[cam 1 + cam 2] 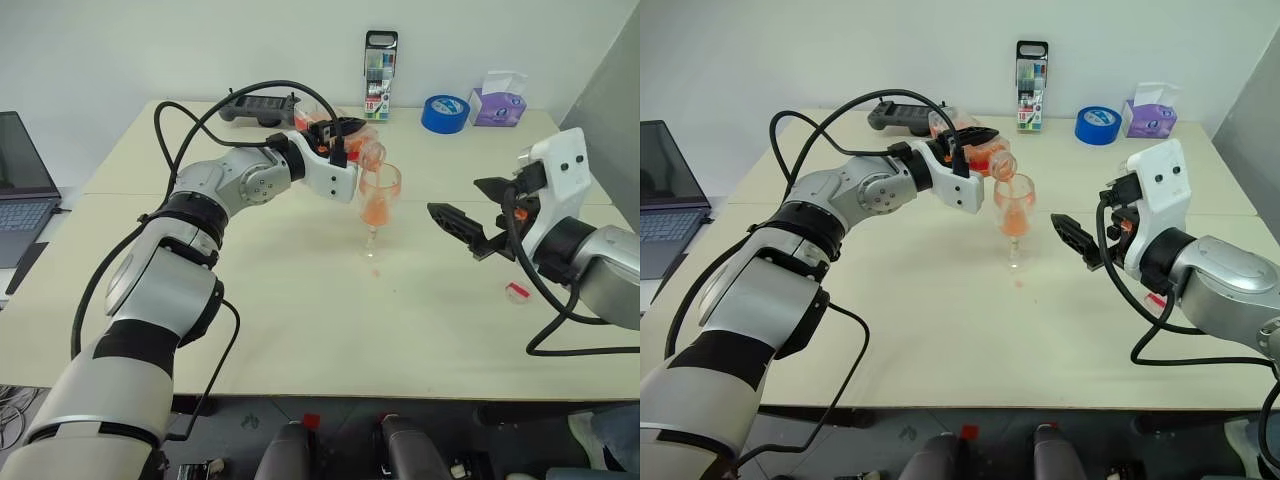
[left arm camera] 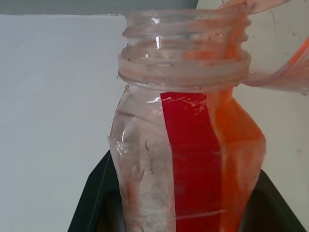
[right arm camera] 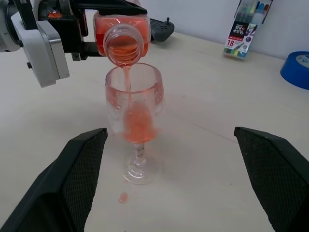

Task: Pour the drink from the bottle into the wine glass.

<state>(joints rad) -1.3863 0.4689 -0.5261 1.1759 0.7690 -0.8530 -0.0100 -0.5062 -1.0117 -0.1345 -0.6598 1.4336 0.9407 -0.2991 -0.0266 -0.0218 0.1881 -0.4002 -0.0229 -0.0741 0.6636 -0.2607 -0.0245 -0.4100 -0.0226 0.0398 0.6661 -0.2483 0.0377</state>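
My left gripper (image 1: 342,133) is shut on the bottle (image 1: 366,152), which lies tipped with its open, uncapped mouth over the rim of the wine glass (image 1: 378,205). A thin stream of the orange drink (image 3: 137,123) runs from the bottle (image 3: 123,36) into the bowl of the wine glass (image 3: 135,111), which stands upright on the table. In the left wrist view the bottle (image 2: 188,145) shows its red label strip and orange liquid along one side. My right gripper (image 3: 170,133) is open, level, to the right of the glass and apart from it.
Orange drops (image 3: 122,197) lie on the table by the glass foot. A small red and white piece (image 1: 517,291) lies near my right arm. At the back stand a marker pack (image 1: 380,62), blue tape roll (image 1: 445,113), tissue box (image 1: 498,100) and black controller (image 1: 258,107). A laptop (image 1: 20,190) sits left.
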